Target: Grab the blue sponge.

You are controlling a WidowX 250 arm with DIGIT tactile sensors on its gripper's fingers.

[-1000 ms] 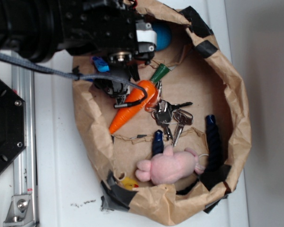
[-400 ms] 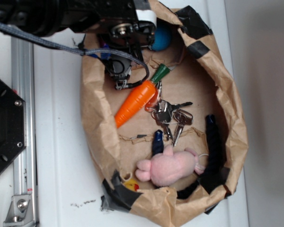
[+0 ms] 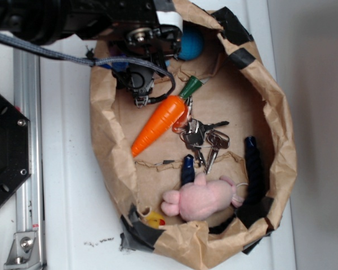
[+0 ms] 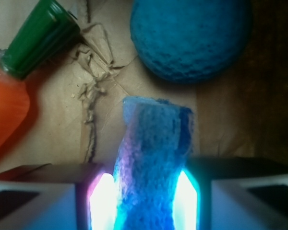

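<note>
Since a moment ago the paper bag (image 3: 281,135) has slid a little toward nine o'clock, its left wall bulging out further, and the orange carrot (image 3: 159,124) has stayed in place, more of its tip now uncovered by the wall, while the arm has barely changed place at the top of the bag. Only the wrist view shows the grasp itself: the blue sponge (image 4: 151,167) stands on edge between the two pale, lit fingers (image 4: 100,203), pinched at both sides, its ragged free end pointing to twelve o'clock above the brown paper floor. Beyond that end, toward one o'clock, lies the teal ball (image 4: 192,36), apart from the sponge, and the carrot's green cap (image 4: 38,38) sits at ten o'clock. The exterior view hides the jaws under the black wrist housing and shows only a sliver of blue (image 3: 119,65) at the bag's upper left, beside the dark cable, so the clamp cannot be read from there. It does give what the wrist camera cannot: the bunch of keys (image 3: 203,138) just past the carrot's cap, the pink plush toy (image 3: 203,197) at six o'clock in the bag, and two navy handles (image 3: 253,166) beside it. The gripper (image 4: 144,191) reaches in from the eleven o'clock corner of the exterior view, its body over the bag's upper rim and pointed down into the bag, closed narrowly on the sponge.
</note>
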